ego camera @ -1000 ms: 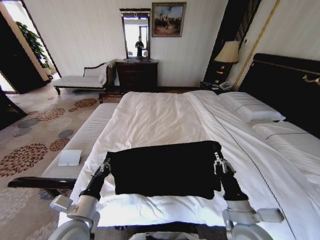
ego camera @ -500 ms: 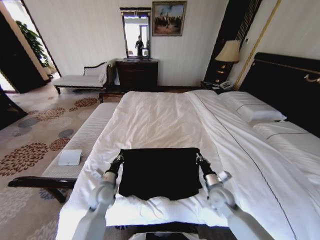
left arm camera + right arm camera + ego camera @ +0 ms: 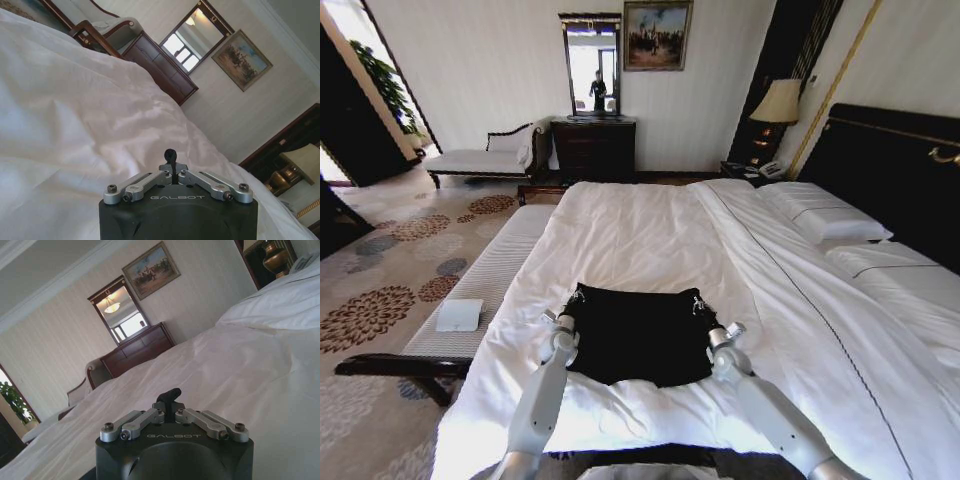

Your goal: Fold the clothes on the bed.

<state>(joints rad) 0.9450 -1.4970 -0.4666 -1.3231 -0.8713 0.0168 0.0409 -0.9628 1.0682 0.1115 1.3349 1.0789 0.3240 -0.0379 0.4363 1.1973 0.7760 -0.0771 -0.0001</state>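
The clothes, a black T-shirt, are held by their far edge over the white bed near its front edge. My left gripper is at the shirt's far left corner and my right gripper at its far right corner. Both arms stretch forward over the fabric. In the wrist views the left gripper and the right gripper have their fingers pressed together above white sheet. The lettering on the shirt is hidden.
White pillows lie against the dark headboard on the right. A pale bench with a white item runs along the bed's left side. A dresser and a lamp stand at the back wall.
Both arms have stretched forward and drawn closer together, carrying the shirt's held edge away from me. The black shirt now lies narrower and farther up the bed.
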